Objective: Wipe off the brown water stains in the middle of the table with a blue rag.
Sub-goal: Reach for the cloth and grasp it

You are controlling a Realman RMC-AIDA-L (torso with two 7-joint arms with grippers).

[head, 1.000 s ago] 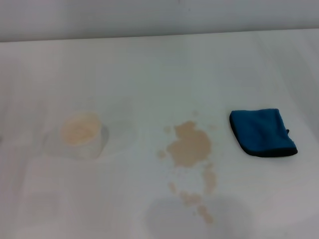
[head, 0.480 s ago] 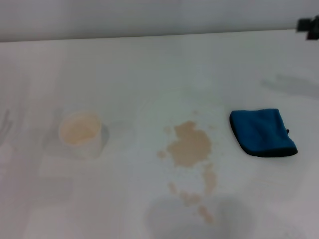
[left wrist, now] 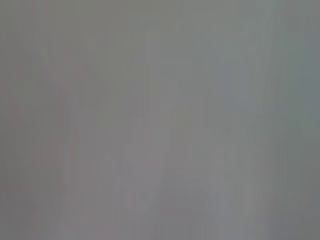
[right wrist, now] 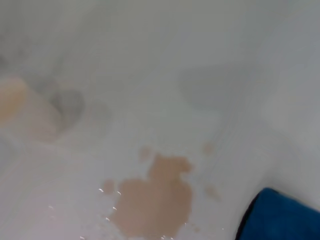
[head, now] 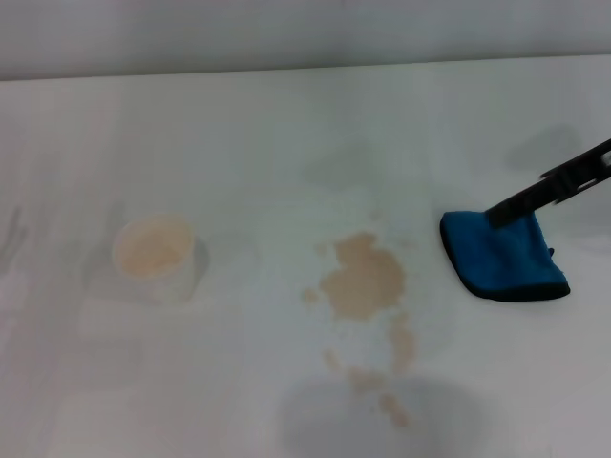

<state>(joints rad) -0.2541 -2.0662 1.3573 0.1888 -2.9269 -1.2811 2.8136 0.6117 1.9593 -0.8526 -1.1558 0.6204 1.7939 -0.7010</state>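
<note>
The rag (head: pixel 503 255) lies at right of centre on the table (head: pixel 286 124), well apart from the stains (head: pixel 363 281) at lower centre. My right gripper (head: pixel 558 183) reaches in above its far edge; I cannot tell its finger state. It looks soft and light, so I'd pinch its middle. The cup (head: pixel 155 258) sits left, clear of the path.

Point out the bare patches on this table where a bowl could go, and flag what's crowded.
Bare table runs across the whole far side, and between the cup and the brown water stains. Crowded: the strip from stains to blue rag, where the right end effector reaches in.
</note>
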